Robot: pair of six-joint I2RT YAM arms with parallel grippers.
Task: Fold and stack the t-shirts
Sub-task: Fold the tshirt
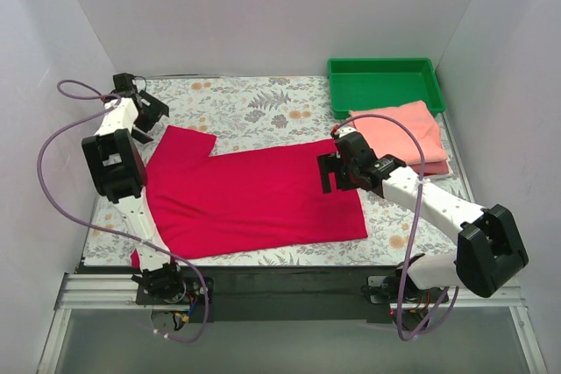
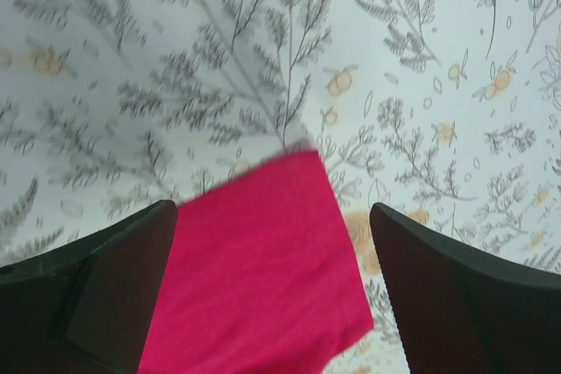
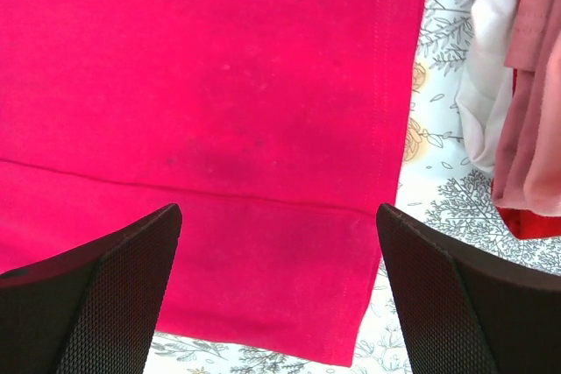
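A crimson-red t-shirt (image 1: 254,199) lies spread flat on the floral tablecloth, one sleeve (image 1: 186,139) pointing to the far left. My left gripper (image 1: 147,116) is open and empty above that sleeve's end (image 2: 263,278). My right gripper (image 1: 331,172) is open and empty above the shirt's right hem (image 3: 263,129). A folded salmon-pink t-shirt (image 1: 401,133) lies at the right on a folded brighter red one (image 1: 438,169), also in the right wrist view (image 3: 530,102).
A green plastic tray (image 1: 384,83) stands at the far right, just behind the folded stack. The floral tablecloth (image 1: 254,102) is bare behind the spread shirt. White walls close in on three sides.
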